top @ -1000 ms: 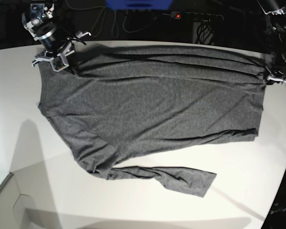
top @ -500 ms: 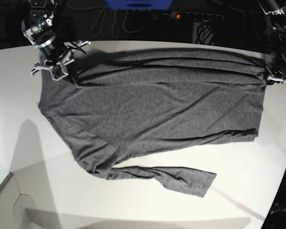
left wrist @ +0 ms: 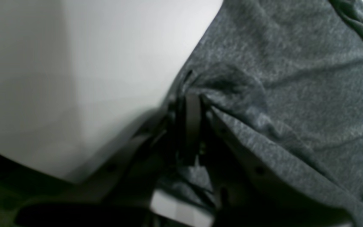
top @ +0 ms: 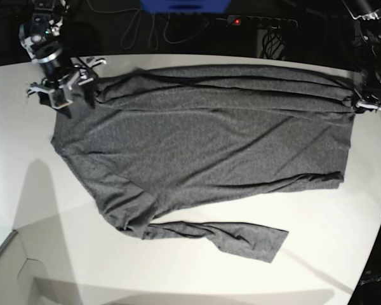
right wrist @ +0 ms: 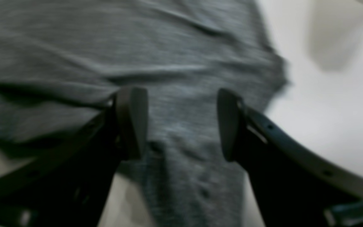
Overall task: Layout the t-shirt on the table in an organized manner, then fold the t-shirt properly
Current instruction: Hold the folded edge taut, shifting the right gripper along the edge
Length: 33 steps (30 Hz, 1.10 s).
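I find the t-shirt (top: 203, 146) spread across the table (top: 25, 210), its body lying mostly flat with long creases along the far edge. One long sleeve (top: 222, 236) lies folded along the near side of the body, its cuff pointing toward the left arm's side.

Left gripper (top: 360, 101): from my wrist view (left wrist: 192, 104) I see its jaws pressed together with a bunch of grey knit pinched between them, the cloth puckering into folds right at the fingertips. The shirt runs away from this claw to one side; bare white table lies on the other. In the base view this claw sits at the far corner of the hem, at the table's edge.

Right gripper (top: 58, 89): the wrist view (right wrist: 181, 123) is blurred, but I can see the two pads (right wrist: 132, 121) standing well apart with nothing between them. Grey fabric lies below and ahead of the gap; white table shows just beyond one finger. In the base view this claw hangs beside the shirt's far shoulder corner, over the cloth's edge.
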Each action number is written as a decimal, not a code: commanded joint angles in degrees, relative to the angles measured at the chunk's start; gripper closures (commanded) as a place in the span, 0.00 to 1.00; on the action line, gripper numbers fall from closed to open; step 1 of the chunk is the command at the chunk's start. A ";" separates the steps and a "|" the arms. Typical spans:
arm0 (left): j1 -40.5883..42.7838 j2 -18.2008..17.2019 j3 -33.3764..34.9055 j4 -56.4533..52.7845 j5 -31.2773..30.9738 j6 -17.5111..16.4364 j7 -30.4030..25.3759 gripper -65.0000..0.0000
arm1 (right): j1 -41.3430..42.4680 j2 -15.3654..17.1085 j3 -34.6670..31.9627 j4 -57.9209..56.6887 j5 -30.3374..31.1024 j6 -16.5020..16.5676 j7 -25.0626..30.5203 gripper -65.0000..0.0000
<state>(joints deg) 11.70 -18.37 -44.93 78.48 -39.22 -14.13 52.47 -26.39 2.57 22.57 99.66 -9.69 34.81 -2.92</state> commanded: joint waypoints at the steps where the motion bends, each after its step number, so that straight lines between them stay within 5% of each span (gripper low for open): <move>1: -0.41 -1.28 -0.57 1.13 -0.82 0.02 -0.91 1.00 | -0.38 0.20 1.04 0.96 0.77 0.14 1.56 0.44; 21: -0.41 -1.28 -0.22 0.95 -0.91 0.02 -1.17 1.00 | -5.48 0.38 2.97 -4.14 0.95 0.40 1.99 0.40; 24: -0.41 -1.28 -0.22 0.86 -0.91 0.02 -1.17 1.00 | -4.33 0.46 3.15 -5.46 0.95 0.40 1.99 0.50; 33: -0.41 -1.37 -0.57 0.86 -0.73 0.02 -1.17 1.00 | -4.51 1.70 3.76 -5.11 0.95 0.40 1.99 0.99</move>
<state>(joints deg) 11.68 -18.39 -44.97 78.48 -39.24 -14.13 52.27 -30.50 3.64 25.69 93.49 -9.21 35.16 -2.28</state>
